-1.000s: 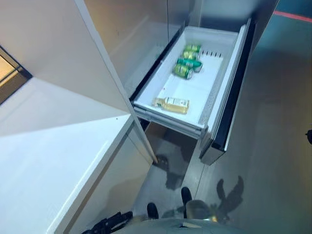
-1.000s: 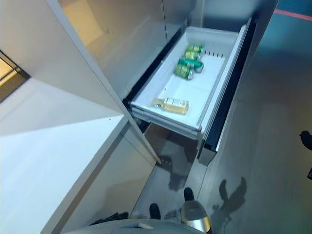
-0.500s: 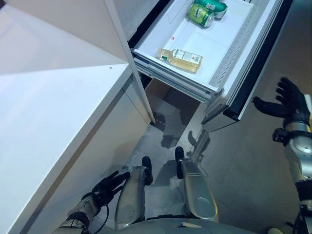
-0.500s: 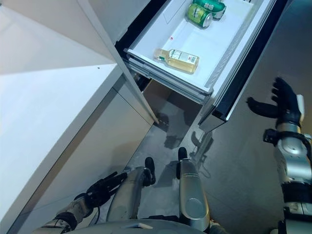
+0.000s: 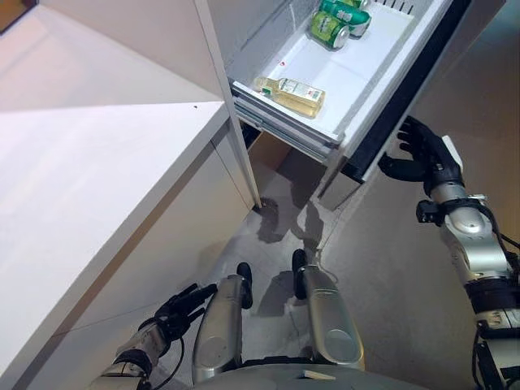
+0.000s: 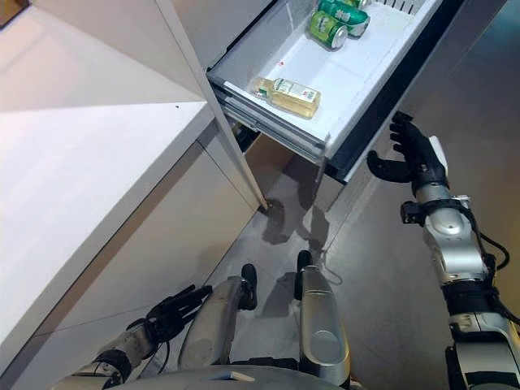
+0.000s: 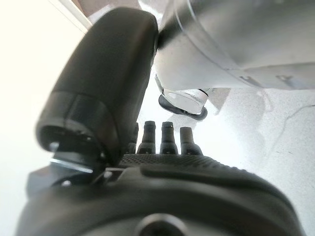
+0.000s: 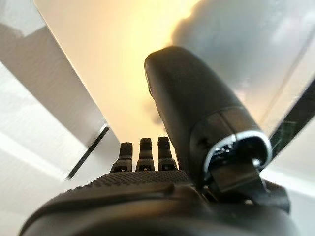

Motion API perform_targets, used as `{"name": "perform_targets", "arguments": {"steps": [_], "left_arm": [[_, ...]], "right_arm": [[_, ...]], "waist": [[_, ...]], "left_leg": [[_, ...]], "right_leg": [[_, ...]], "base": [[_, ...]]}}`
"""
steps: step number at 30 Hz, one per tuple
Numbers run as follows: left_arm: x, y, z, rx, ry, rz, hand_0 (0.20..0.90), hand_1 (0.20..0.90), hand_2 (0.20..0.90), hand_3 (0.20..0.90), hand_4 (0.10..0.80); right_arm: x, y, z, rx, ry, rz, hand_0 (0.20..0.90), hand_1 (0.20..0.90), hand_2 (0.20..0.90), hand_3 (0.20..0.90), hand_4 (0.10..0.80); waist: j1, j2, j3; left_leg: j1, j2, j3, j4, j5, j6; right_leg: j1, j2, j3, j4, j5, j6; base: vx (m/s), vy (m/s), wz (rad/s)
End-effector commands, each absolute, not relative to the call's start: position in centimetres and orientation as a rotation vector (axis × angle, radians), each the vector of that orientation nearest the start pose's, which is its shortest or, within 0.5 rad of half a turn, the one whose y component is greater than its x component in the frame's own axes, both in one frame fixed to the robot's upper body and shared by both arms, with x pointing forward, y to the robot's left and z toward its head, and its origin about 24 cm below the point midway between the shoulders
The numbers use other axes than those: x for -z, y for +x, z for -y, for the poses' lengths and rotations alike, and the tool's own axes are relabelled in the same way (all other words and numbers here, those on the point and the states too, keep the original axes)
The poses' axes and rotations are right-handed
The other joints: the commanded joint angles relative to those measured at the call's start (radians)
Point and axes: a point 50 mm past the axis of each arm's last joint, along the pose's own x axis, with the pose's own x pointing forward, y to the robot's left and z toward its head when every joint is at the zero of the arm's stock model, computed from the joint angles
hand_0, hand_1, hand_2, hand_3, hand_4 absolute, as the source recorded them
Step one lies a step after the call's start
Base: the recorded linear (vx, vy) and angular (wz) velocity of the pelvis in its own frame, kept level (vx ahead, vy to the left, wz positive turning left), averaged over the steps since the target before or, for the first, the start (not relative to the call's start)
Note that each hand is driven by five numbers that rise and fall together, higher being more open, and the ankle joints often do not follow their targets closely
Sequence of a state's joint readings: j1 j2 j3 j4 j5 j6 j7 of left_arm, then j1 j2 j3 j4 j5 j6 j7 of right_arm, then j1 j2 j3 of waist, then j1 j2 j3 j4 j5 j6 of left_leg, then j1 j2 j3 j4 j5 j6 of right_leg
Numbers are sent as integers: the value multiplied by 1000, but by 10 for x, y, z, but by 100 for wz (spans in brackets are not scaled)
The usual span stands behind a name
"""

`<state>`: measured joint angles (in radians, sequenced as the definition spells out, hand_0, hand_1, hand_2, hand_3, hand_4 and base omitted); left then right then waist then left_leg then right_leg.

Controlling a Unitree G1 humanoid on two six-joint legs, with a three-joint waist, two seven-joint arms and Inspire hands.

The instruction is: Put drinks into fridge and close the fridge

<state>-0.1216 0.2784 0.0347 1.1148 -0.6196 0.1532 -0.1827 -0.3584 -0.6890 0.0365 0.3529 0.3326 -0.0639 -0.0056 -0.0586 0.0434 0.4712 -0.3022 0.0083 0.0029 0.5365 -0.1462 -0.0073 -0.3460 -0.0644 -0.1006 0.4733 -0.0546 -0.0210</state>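
1. The white counter point(image 5: 89, 187) fills the left side of both eye views, its top bare where it shows, with a white upright panel point(image 5: 219, 89) rising at its far edge.
2. The fridge drawer point(image 5: 357, 77) stands pulled out beyond that panel. It is a white tray with a dark front panel point(image 5: 406, 85) on its right side, and its near corner hangs over the grey floor point(image 5: 390, 276).
3. The right hand point(image 5: 424, 153) is raised just beside the dark front panel, fingers straight and spread, thumb held out toward the panel. From the eye views I cannot tell whether the fingertips touch the panel. Its own wrist view shows the fingers point(image 8: 145, 153) straight in a row with nothing between them and the thumb.
4. The left hand point(image 5: 175, 310) hangs low by the counter's side, beside my left thigh. Its fingers are relaxed and holding nothing, and the wrist view shows the fingers point(image 7: 165, 137) straight and empty.
5. The drinks lie inside the drawer. A clear bottle point(image 5: 291, 92) of yellow liquid lies on its side near the drawer's near end.
6. Green cans point(image 5: 337, 20) lie on their sides toward the far end, well apart from the bottle, close together at the top edge of the eye views. How many there are cannot be told.
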Motion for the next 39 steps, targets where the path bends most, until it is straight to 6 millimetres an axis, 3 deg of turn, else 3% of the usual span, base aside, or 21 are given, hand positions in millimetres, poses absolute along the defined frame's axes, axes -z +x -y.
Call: {"name": "perform_targets", "arguments": {"steps": [1,8,12,18,23,26,29,33,35,36,39], "left_arm": [[153,100,-244,-234,-310,-1221,900,900,900,900,800],[151,107,-248,-213,-273,-1211,900,900,900,900,800],[146,123,-246,-181,-289,-1177,900,900,900,900,800],[146,128,-239,-157,-305,-1164,900,900,900,900,800],[149,121,-237,-160,-305,-1191,900,900,900,900,800],[151,112,-239,-175,-297,-1203,900,900,900,900,800],[152,107,-240,-197,-294,-1198,900,900,900,900,800],[153,100,-241,-242,-301,-1182,900,900,900,900,800],[155,93,-240,-289,-332,-1173,900,900,900,900,800],[155,90,-239,-302,-345,-1170,900,900,900,900,800],[156,79,-241,-378,-398,-1163,900,900,900,900,800]], "right_arm": [[-240,327,189,-270,-374,664,900,900,900,900,800],[-249,343,147,-383,-340,639,900,900,900,900,800],[-262,349,118,-432,-299,662,900,900,900,900,800],[-273,353,96,-462,-237,677,900,900,900,900,800],[-269,355,97,-411,-198,665,900,900,900,900,800],[-259,359,118,-317,-157,628,900,900,900,900,800],[-236,359,145,-210,-131,556,900,900,900,900,800],[-175,348,197,-13,-94,353,900,900,900,900,800],[-112,320,233,96,-94,183,900,900,900,900,800],[-92,310,242,121,-87,115,900,900,900,900,800],[-4,255,273,261,-103,-215,900,900,900,900,800]], "waist": [[87,-30,-79],[131,-31,-66],[158,-23,-41],[175,-16,-32],[176,-19,-52],[169,-33,-85],[153,-50,-128],[121,-70,-192],[91,-79,-240],[82,-80,-251],[53,-88,-305]], "left_leg": [[3,-66,48,68,-98,89],[-13,-70,45,110,-105,97],[-42,-76,47,135,-107,104],[-48,-86,50,146,-115,109],[10,-87,48,86,-105,105],[78,-86,44,-8,-82,93],[138,-81,38,-106,-53,82],[229,-71,38,-228,-27,65],[267,-65,46,-300,2,55],[278,-62,50,-319,9,54],[334,-49,75,-411,33,45]], "right_leg": [[109,-12,-45,82,-150,-47],[102,-18,-49,111,-147,-45],[64,-25,-56,150,-148,-44],[48,-36,-61,178,-157,-46],[97,-40,-62,132,-149,-37],[164,-43,-70,40,-131,-22],[222,-44,-75,-62,-105,-3],[307,-37,-66,-200,-72,28],[337,-30,-54,-278,-34,49],[344,-28,-50,-296,-26,55],[378,-17,-36,-384,18,77]], "base": [[108,46,3],[39,42,7],[-73,30,5],[-56,40,11],[28,33,10],[31,16,3],[18,2,12],[-27,5,17],[-45,11,8],[-75,10,-7],[-60,-7,-30]]}}
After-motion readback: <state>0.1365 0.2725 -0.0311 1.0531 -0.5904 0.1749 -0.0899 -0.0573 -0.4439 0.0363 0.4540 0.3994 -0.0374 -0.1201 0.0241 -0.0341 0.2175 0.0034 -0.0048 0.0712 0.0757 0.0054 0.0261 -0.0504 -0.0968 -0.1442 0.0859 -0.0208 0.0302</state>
